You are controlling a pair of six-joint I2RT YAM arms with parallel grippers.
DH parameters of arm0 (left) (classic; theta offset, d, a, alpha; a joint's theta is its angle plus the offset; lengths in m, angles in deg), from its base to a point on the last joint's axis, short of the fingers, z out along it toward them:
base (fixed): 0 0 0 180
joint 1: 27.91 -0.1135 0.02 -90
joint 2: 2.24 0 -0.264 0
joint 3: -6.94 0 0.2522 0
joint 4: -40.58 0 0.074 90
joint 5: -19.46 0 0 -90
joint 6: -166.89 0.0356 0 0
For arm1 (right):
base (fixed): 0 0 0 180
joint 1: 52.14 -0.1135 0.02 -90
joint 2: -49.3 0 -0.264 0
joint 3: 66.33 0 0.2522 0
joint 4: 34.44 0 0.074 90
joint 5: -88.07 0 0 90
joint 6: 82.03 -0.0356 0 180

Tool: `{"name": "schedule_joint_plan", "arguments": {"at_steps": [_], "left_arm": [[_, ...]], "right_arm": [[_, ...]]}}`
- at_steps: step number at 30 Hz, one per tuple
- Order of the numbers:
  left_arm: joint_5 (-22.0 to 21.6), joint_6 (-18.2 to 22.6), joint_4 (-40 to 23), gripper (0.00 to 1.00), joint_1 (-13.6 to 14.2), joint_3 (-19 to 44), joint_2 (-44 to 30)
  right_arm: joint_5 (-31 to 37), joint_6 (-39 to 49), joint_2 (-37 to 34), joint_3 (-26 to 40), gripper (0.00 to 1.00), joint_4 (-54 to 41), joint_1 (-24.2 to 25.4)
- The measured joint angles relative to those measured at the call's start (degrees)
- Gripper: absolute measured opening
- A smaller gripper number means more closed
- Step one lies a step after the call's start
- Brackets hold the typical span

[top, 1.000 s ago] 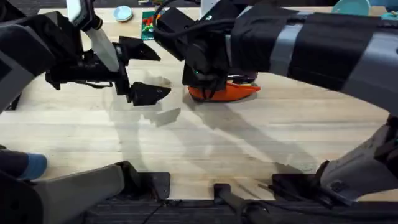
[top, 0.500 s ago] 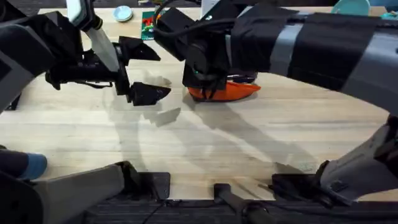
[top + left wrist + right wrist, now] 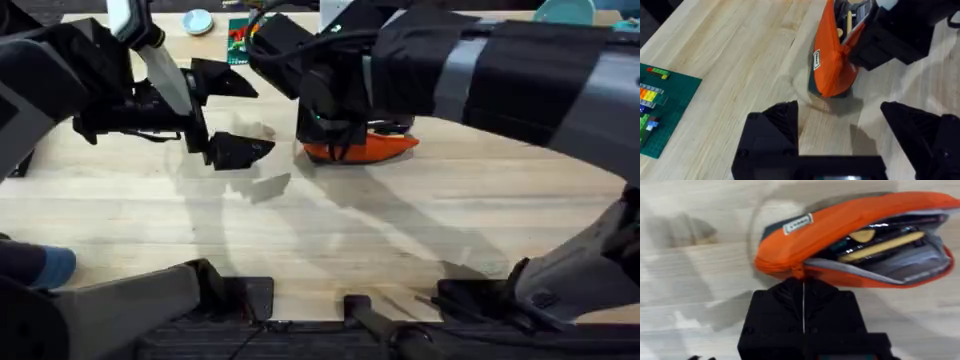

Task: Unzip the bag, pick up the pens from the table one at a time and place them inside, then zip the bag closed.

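A: How far is the task judged to be?

B: The bag [image 3: 850, 240] is seen unzipped, with the pens [image 3: 880, 244] already inside; only the zipping appears left.

A: And the arms?

B: The right gripper [image 3: 803, 287] is closed on the zipper end, at the bag's nine o'clock overhead. The left gripper [image 3: 845, 127] is held wide open, just beside the bag, holding nothing.

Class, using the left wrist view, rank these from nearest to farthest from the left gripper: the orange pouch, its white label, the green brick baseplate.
1. Orange pouch: its rounded end lies just ahead of the left gripper.
2. White label: on the pouch's side, slightly farther.
3. Green brick baseplate: farthest, off to the side.
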Motion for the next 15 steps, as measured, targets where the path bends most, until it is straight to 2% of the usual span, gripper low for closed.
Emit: {"name": "schedule_joint_plan", "arguments": {"at_steps": [9, 10, 15], "left_arm": [[0.0, 0.0, 0.0, 0.995, 0.0, 0.0, 0.0], [0.0, 0.0, -0.1, 0.995, 0.0, 0.0, 0.0], [0.4, 0.0, -1.4, 0.995, 0.0, 0.0, 0.0]], "right_arm": [[0.0, 1.7, 0.0, 2.0, 0.031, -5.0, 0.0], [0.0, 3.0, 0.0, 4.5, 0.030, -8.2, 0.0], [0.0, 4.7, 0.0, 7.9, 0.030, -10.4, 0.0]]}}
